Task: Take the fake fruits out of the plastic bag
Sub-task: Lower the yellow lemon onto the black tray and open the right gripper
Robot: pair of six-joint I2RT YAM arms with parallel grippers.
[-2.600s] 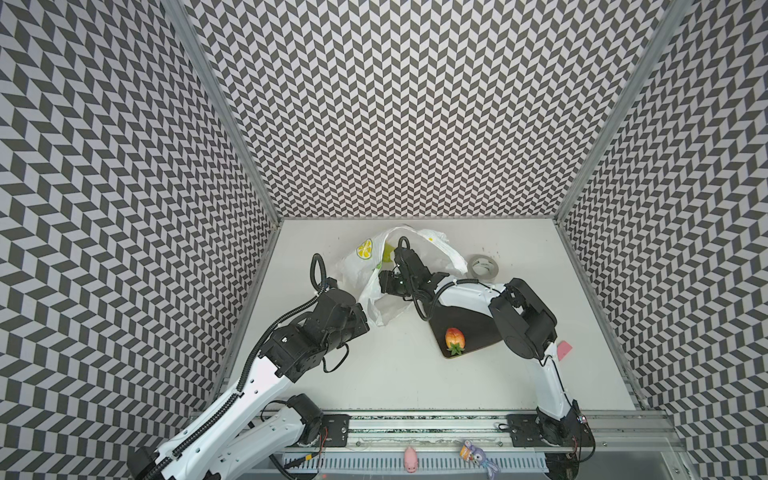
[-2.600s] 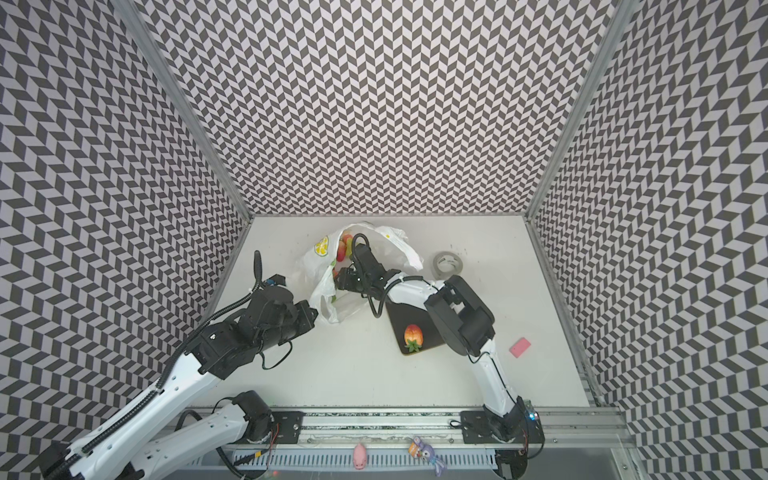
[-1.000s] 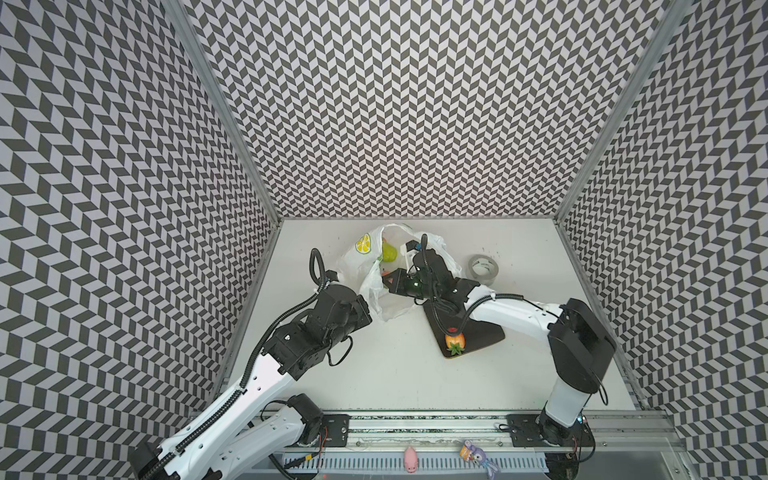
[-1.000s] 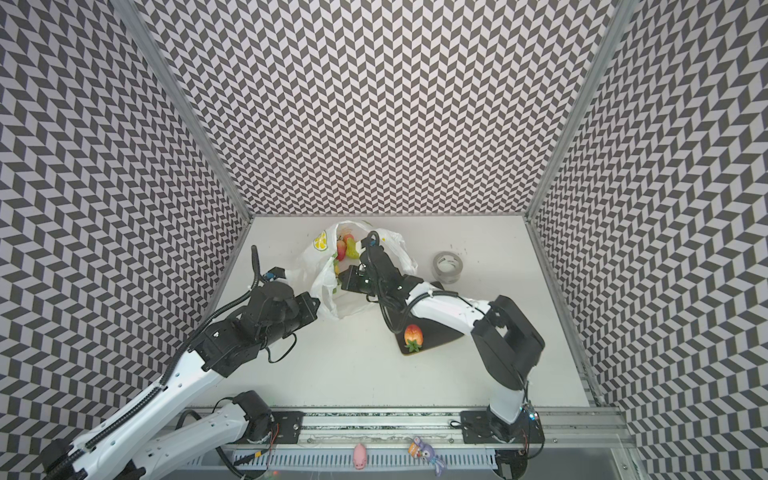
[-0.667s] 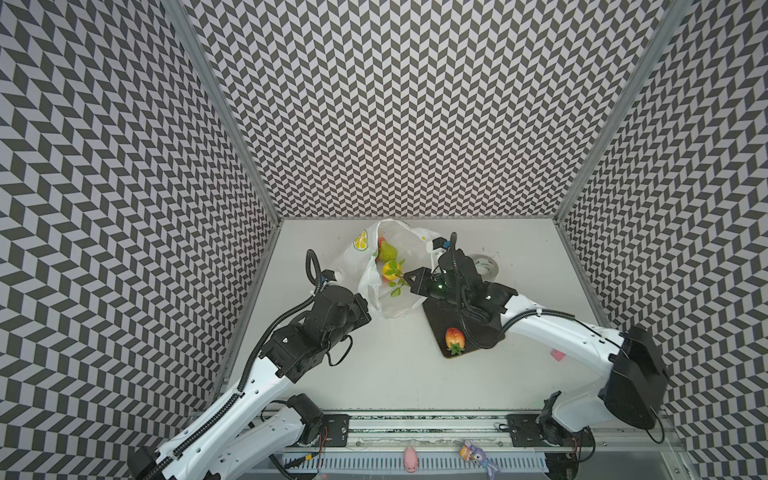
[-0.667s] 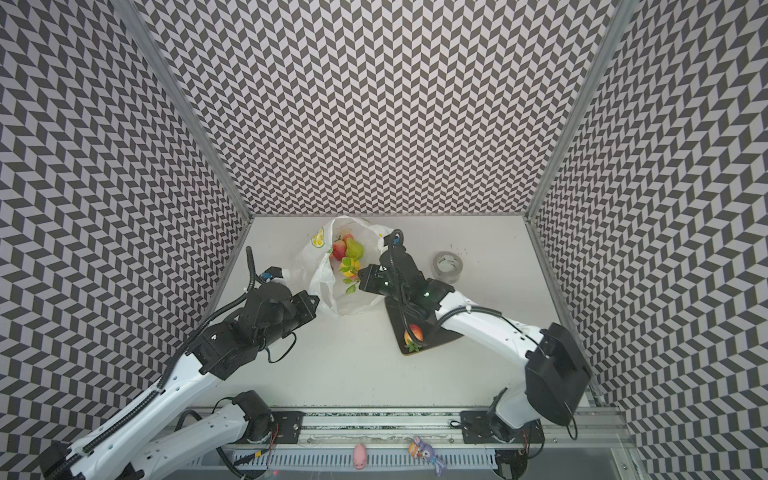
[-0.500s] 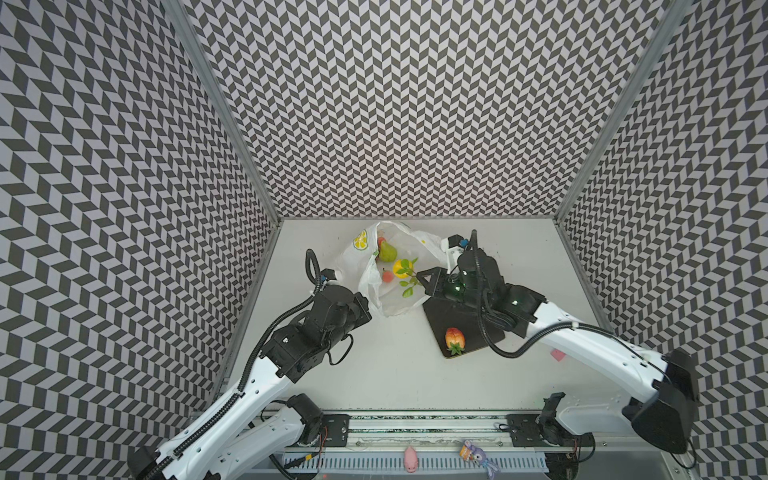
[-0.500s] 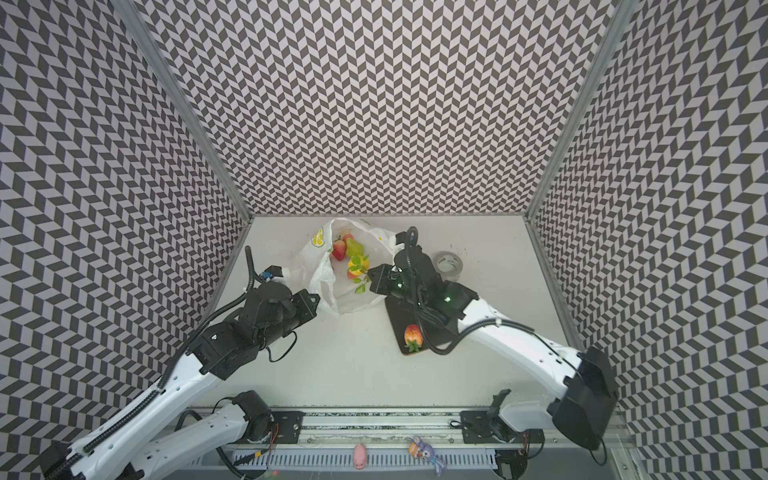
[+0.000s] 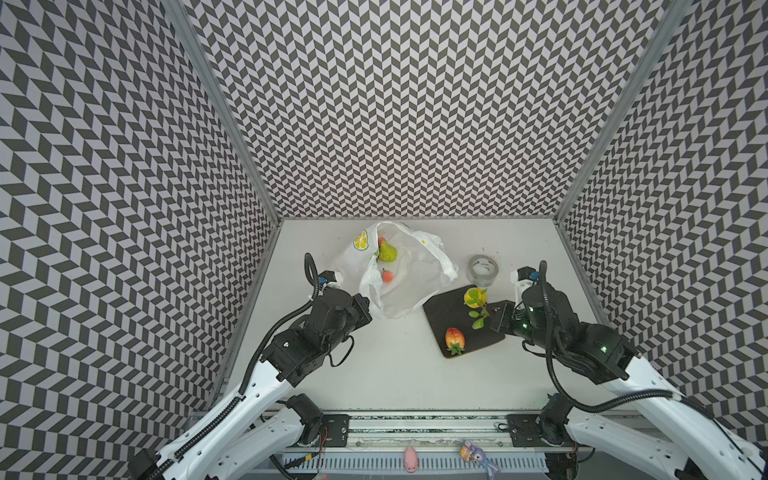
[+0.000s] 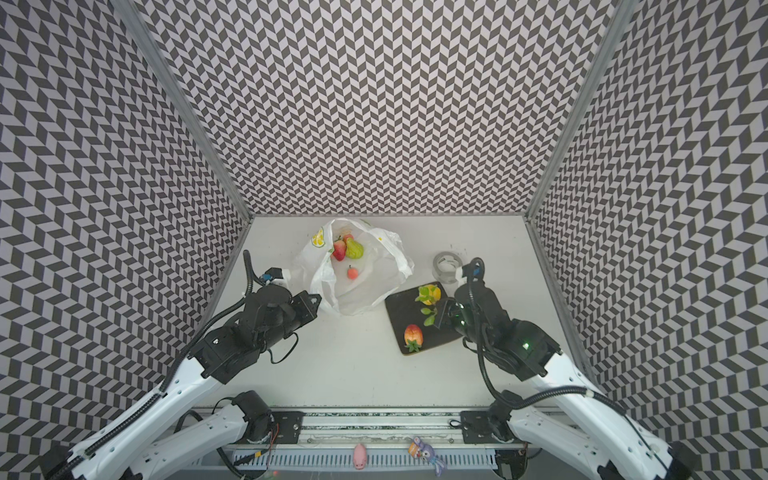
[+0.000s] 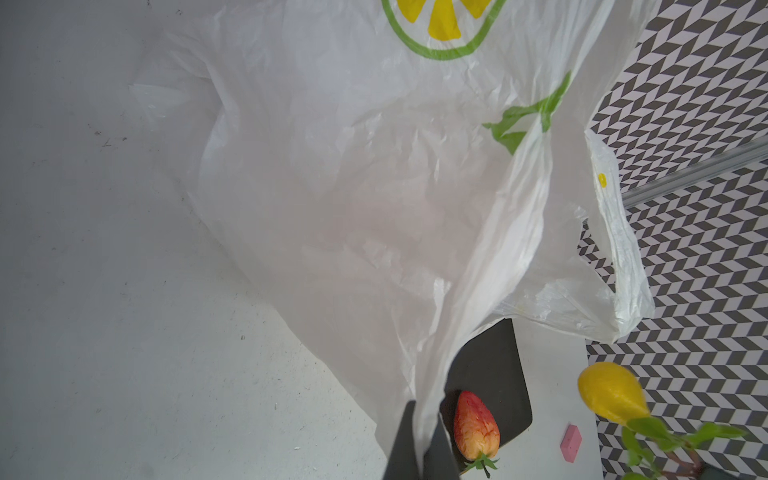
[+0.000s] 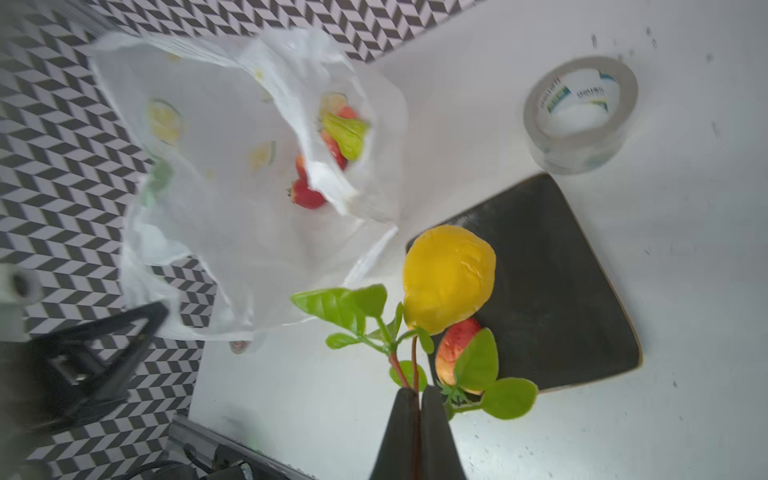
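Strawberry point(image 9: 454, 338) on tray point(image 9: 440, 311), right gripper point(image 12: 417, 392) pinching lemon point(image 12: 449, 278) stem over it; left gripper point(image 11: 422, 415) clamps bag point(image 11: 353, 187) (pear point(image 9: 387, 252), others inside).

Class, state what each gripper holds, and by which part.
Left gripper: the thin white lemon-print plastic bag, pinched at its handle. Right gripper: the glossy yellow toy lemon, by its leafy stem.

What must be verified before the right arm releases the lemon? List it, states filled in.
1. right gripper shut on stem of lemon: ok.
2. lemon over the tray: ok.
3. lemon touching tray: cannot tell.
4. drop spot clear of the red-yellow fruit: ok.
5. left gripper pinching the plastic bag: ok.
6. bag emptied: not ok; pear, strawberry, peach inside.
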